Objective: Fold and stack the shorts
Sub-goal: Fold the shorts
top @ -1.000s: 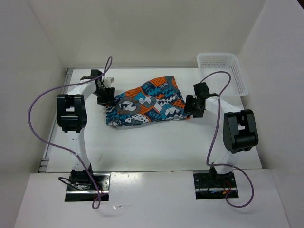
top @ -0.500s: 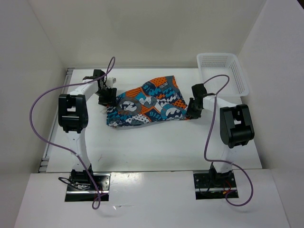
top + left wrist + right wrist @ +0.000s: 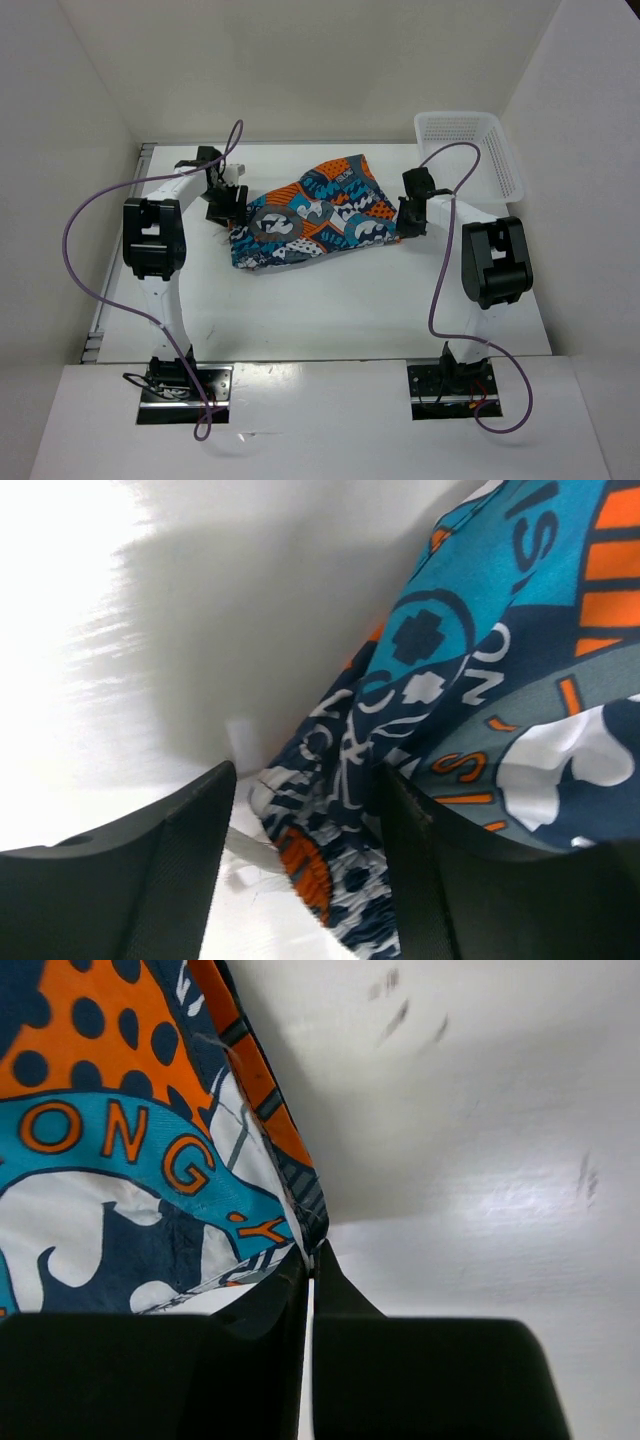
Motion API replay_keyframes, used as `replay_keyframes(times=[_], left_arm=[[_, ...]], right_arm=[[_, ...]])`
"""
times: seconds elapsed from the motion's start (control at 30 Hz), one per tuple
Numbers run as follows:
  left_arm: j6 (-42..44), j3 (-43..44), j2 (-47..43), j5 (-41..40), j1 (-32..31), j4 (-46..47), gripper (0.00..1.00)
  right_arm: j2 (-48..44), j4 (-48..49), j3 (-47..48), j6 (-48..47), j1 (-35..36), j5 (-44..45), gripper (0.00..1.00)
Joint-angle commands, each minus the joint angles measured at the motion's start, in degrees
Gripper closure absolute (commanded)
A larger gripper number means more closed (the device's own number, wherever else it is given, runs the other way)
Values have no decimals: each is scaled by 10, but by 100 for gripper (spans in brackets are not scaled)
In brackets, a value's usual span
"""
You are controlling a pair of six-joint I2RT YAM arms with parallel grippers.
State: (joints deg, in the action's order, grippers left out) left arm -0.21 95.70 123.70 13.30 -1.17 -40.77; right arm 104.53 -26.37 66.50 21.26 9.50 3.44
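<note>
On table, between the two arms, shorts lie in a loose, partly bunched heap. Basket sits at far right, apart from them.

L gripper is at the shorts' left end w/ jaws spread. The gathered waistband edge is between them but bare gap shows on one side, so it's straddling, not clamped. R gripper at the right end has jaws pressed together on a thin hem corner, i.e. pinching fabric.

Handling, my guess:
- Light, thin, fully limp cloth w/ no stiffness, so it'll drape and sag from any pinch pt.
- Prob. slides easily on the smooth table. Not fragile.
- A small corner pinch like R's may slip or take only the top layer.
- Best holds are prob. the elastic waistband (thicker, grippier) for L and the seamed hem corner for R.
- W/ both ends held and lifted together it should stay taut enough to fold. A mid-panel grab would just bunch it.
</note>
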Motion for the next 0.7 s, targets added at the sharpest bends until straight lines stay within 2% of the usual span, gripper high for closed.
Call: replay_keyframes(times=[0.0, 0.13, 0.27, 0.5, 0.67], left_arm=[[2, 23, -23, -2, 6, -30, 30], [2, 36, -42, 8, 13, -44, 22], [2, 25, -50, 19, 6, -55, 20], [2, -20, -18, 46, 6, -68, 17], [2, 4, 29, 67, 6, -62, 11]], right_arm=[[-14, 41, 47, -77, -5, 59, 100], [-28, 52, 60, -123, -5, 54, 100], [-46, 71, 66, -167, -5, 67, 100], [-63, 82, 104, -250, -5, 46, 100], [-63, 87, 138, -321, 2, 13, 100]])
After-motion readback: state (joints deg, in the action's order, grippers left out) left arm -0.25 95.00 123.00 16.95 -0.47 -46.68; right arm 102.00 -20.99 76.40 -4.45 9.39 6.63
